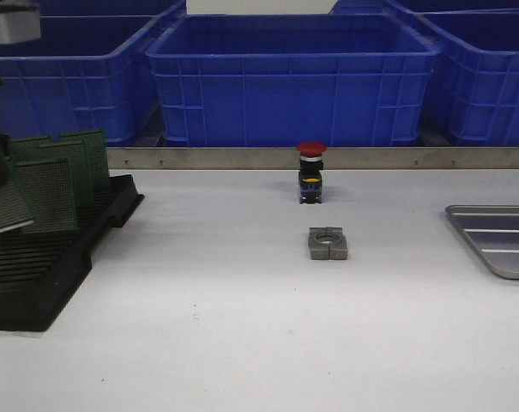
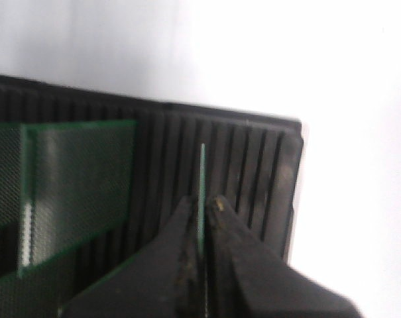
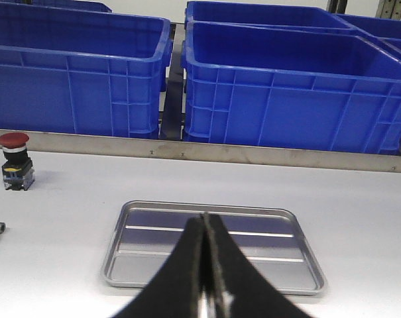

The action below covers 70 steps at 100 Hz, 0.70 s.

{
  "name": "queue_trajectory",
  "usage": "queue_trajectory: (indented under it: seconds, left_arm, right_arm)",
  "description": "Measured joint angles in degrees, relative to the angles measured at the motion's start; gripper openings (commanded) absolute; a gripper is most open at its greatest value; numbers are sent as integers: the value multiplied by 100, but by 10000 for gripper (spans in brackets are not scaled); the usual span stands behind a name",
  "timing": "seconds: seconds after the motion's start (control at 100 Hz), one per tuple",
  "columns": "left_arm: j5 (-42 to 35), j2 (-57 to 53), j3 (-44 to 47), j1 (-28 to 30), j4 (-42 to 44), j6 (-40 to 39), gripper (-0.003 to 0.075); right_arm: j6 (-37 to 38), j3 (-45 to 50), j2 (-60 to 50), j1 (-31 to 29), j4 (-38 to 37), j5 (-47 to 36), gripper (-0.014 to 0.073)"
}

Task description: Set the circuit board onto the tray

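Front view: the left arm sat at the far left edge, over the black slotted rack (image 1: 45, 257). A green circuit board (image 1: 3, 206) appeared tilted at that edge, above the rack's near slots; the gripper itself was only partly in view here. Several more boards (image 1: 70, 167) stood upright in the rack's rear slots. The tray (image 1: 499, 240) lay at the right edge of the table, well apart from the rack, and the part in view was bare. A red-capped push button (image 1: 310, 172) and a small grey block (image 1: 328, 243) stood between rack and tray. The blue crates (image 1: 293, 81) behind the table rail showed nothing inside from this angle.

Left wrist view: the left gripper (image 2: 201, 222) was pinched on the thin edge of a circuit board, seen edge-on above the rack slots. Judgement: the step in hand was the lift of the board out of the rack. The next move called for a clean vertical withdrawal, then a carry rightward across the table toward the tray.

Right wrist view: the right gripper (image 3: 205, 265) had its fingers pressed together, holding nothing, and hovered beside the tray, which was empty. Two crates behind appeared empty so far as visible.
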Motion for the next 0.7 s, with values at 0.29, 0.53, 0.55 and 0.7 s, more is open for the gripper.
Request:
queue_trajectory:
  seconds: [0.29, 0.53, 0.55, 0.7]
  left_arm:
    - [23, 0, -41, -219, -2483, -15, -20]
    - [23, 167, -54, -1026, -3048, -37, -20]
    - [23, 187, -54, -1103, -3060, -37, -20]
    - [23, 397, -54, -1672, -3362, -50, -20]
  right_arm:
    - [0, 0, 0, 0, 0, 0, -61]
    - [0, 0, 0, 0, 0, 0, -61]
    - [0, 0, 0, 0, 0, 0, -61]
    - [0, 0, 0, 0, 0, 0, -61]
